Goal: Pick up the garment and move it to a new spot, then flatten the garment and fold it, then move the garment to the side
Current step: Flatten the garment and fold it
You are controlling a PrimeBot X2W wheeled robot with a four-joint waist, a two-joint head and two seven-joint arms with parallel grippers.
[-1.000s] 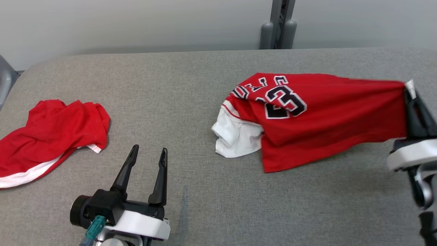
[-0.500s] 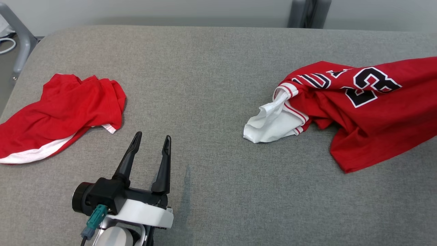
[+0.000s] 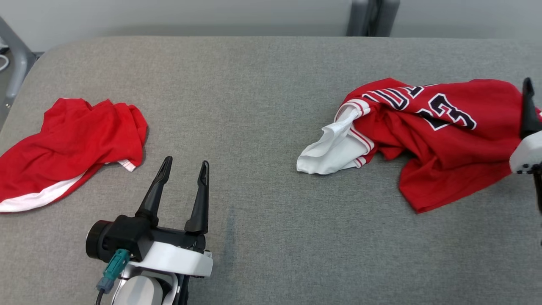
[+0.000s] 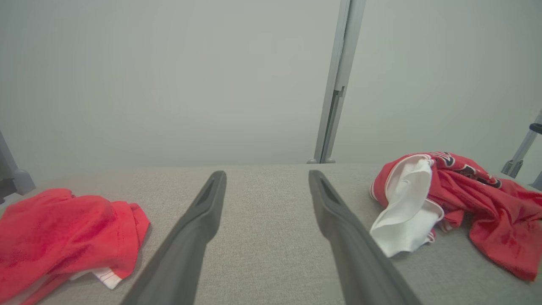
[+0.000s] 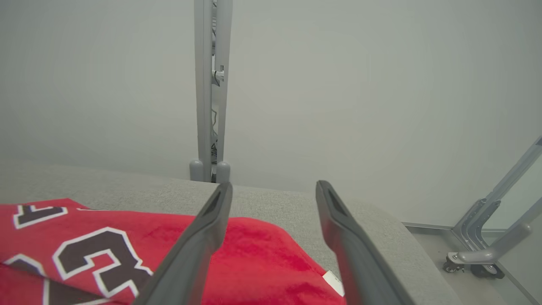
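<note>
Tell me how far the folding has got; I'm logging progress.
Done, it seems: the jersey lies on the table, towards its right, not gripped by the open right gripper. In hand: nothing; the left gripper is open too, over bare table. Left: the jersey is crumpled, so flattening, folding and setting aside.

The light was bright, even and diffuse, coming from above, and I saw no glare. The jersey (image 3: 444, 140) left only a thin, soft shadow on the grey table (image 3: 254, 106) along its edge at 6 o'clock. My head view was sharp. In the left wrist view the left gripper (image 4: 266, 174) blurred toward 6 o'clock, and the wall (image 4: 127, 84) dimmed slightly at the corners.
</note>
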